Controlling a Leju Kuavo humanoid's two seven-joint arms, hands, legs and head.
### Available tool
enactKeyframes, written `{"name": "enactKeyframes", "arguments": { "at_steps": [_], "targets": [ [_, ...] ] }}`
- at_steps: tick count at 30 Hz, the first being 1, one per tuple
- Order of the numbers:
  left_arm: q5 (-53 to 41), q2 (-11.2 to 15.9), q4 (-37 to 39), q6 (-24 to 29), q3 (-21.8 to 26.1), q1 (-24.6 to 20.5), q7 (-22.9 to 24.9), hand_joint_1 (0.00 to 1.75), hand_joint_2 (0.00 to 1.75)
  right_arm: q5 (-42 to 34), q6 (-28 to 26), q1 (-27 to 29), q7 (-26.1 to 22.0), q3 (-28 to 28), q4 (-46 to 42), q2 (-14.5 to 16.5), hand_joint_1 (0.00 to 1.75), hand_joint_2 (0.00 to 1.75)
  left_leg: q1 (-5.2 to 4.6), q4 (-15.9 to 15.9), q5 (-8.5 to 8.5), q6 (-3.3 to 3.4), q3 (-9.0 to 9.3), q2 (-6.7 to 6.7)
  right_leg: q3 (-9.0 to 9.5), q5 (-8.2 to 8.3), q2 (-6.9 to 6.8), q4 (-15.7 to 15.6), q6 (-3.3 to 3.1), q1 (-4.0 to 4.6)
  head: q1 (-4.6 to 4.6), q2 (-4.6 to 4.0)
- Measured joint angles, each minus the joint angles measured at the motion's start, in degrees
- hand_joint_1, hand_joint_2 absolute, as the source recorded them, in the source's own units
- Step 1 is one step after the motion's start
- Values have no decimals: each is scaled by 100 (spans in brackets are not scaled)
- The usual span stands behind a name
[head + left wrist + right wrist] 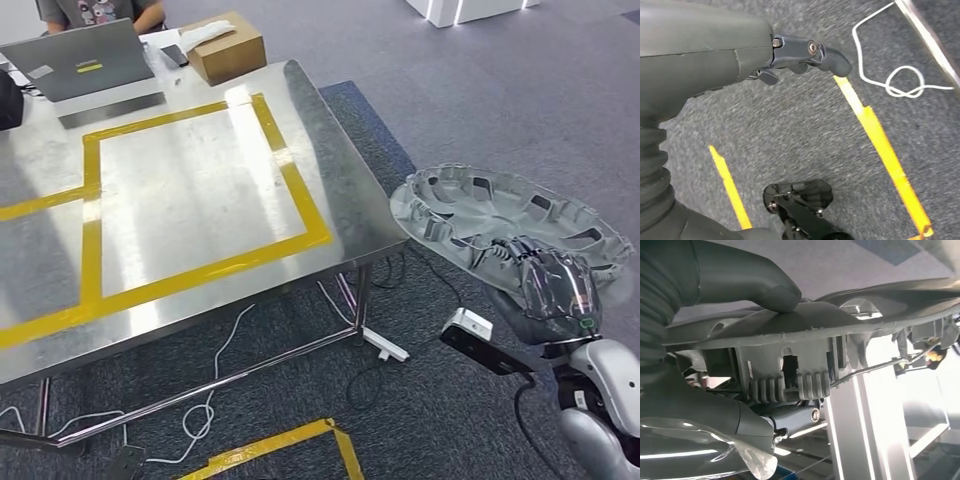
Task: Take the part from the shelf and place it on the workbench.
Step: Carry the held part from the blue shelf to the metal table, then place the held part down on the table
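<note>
The workbench offers a wide bare steel top inside the yellow tape rectangle, open to approach from its near right corner. At its far edge a laptop, a cardboard box and a seated person block the way. The right hand grips the part just beside that corner, over open carpet. Cables lie on the floor under the bench
</note>
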Motion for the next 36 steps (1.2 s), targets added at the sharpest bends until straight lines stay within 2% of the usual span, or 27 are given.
{"name": "enactKeyframes", "arguments": {
  "at_steps": [1,2,4,5,6,8,9,10,12,13,14,15,16,17,19,21,23,24,25,27,29,30,31,32,34,35,36],
  "targets": [
    [10,4,16,7,-2,9,-3,0,175,-1,-3,20,-3,-3,-1,0,175,175,-16,-222,159,45,114,19,9,-5,-46,0,-7,24,1,0],
    [20,13,28,15,-2,14,-7,0,175,0,-4,35,-3,-5,-1,0,175,175,-50,-596,368,114,301,87,19,-9,-93,0,-14,45,1,0],
    [29,32,42,28,-6,-6,-11,0,175,6,-3,49,2,-10,-2,-1,175,175,-138,-1291,618,247,633,320,25,-20,-188,7,-13,90,5,0],
    [31,41,44,33,-9,-22,-12,0,175,10,-2,50,4,-12,-2,-2,175,175,-173,-1472,652,280,704,402,17,-20,-241,10,-4,101,9,0],
    [33,47,47,37,-11,-32,-13,0,175,14,-2,52,5,-14,-2,-3,175,175,-193,-1532,638,286,710,418,10,-20,-299,11,10,107,8,0],
    [38,51,54,44,-15,-23,-13,0,175,18,-2,46,9,-17,-3,-5,175,175,-180,-1596,682,276,702,307,-1,-35,-388,13,59,97,7,0],
    [40,51,57,48,-18,-14,-13,0,175,19,0,46,11,-18,-3,-6,175,175,-162,-1631,712,283,711,248,-29,-87,-332,68,89,88,8,0],
    [42,49,60,52,-25,-10,-10,0,175,19,2,46,14,-21,-4,-9,175,175,-138,-1663,744,294,720,194,-106,-189,-215,227,121,80,18,0],
    [44,43,63,60,-44,-20,-2,0,175,19,5,48,16,-25,-2,-15,175,175,-114,-1682,779,314,719,82,-425,-511,71,888,172,58,35,0],
    [47,42,63,62,-51,-25,3,0,175,19,9,45,16,-26,-1,-17,175,175,-111,-1678,784,318,714,23,-614,-649,141,1277,192,49,38,0],
    [51,39,64,65,-54,-27,10,0,175,18,15,43,16,-25,1,-17,175,175,-111,-1675,787,318,716,-39,-754,-705,165,1543,211,40,38,0],
    [55,37,64,66,-56,-26,15,0,175,17,24,42,18,-23,2,-17,175,175,-109,-1672,788,315,719,-107,-804,-649,174,1608,227,28,37,0],
    [62,36,65,66,-58,-25,20,0,175,16,31,45,20,-22,2,-17,175,175,-103,-1666,787,308,725,-175,-736,-483,183,1428,239,15,36,0],
    [72,33,66,64,-61,-24,21,0,175,14,34,54,21,-24,1,-18,175,175,-95,-1657,782,296,729,-245,-573,-260,216,1061,249,-4,37,0],
    [89,34,68,64,-68,-23,10,0,175,11,31,76,17,-37,2,-24,175,175,-90,-1613,766,243,705,-378,-204,2,424,319,246,-51,35,0],
    [96,39,77,73,-70,-11,-3,0,175,15,25,99,14,-57,3,-38,175,175,-87,-1583,772,168,646,-490,-50,4,545,43,190,-63,32,1],
    [96,45,92,86,-73,19,-17,0,175,18,22,114,14,-69,2,-48,175,175,-74,-1579,782,106,607,-568,-40,15,450,26,110,-60,31,1],
    [95,48,100,90,-80,33,-23,0,175,20,25,115,14,-72,2,-48,175,175,-76,-1534,744,76,583,-520,-32,19,397,17,70,-66,22,1],
    [95,51,104,95,-88,37,-28,0,175,25,30,114,15,-73,1,-48,175,175,-76,-1394,645,45,518,-412,-26,21,336,6,33,-73,6,0],
    [95,60,108,102,-104,19,-31,0,175,33,54,96,20,-73,-3,-48,175,175,-68,-753,285,-17,225,-126,-22,13,205,-1,-22,-67,-25,1],
    [96,66,108,104,-110,-2,-30,0,175,35,85,68,32,-71,-4,-48,175,175,-45,-30,-11,-50,-106,-12,-19,2,70,-1,-39,-55,-31,1],
    [96,66,108,103,-115,-5,-29,0,175,35,98,55,38,-69,-4,-48,175,175,-39,96,-9,-52,-160,1,-15,-2,5,0,-41,-50,-32,1],
    [97,67,108,102,-120,-4,-27,0,175,34,107,44,43,-68,-4,-48,175,175,-36,-17,105,-44,-99,15,-8,-7,-57,0,-39,-45,-32,0],
    [97,70,108,101,-125,-3,-25,0,175,34,113,32,45,-68,-5,-48,175,175,-41,-341,300,-21,67,54,5,-13,-115,0,-33,-37,-32,0],
    [97,80,108,100,-130,-14,-22,0,175,33,119,5,49,-68,-6,-48,175,175,-93,-1163,630,64,480,284,29,-34,-228,4,-5,-12,-31,0],
    [97,84,108,100,-133,-24,-22,0,175,33,120,-8,49,-68,-7,-48,175,175,-125,-1432,700,101,607,386,34,-43,-280,6,17,3,-27,0],
    [98,86,108,100,-134,-32,-22,0,175,34,120,-20,49,-66,-7,-47,175,175,-153,-1559,708,128,654,443,37,-49,-336,5,41,13,-26,0]
  ]
}}
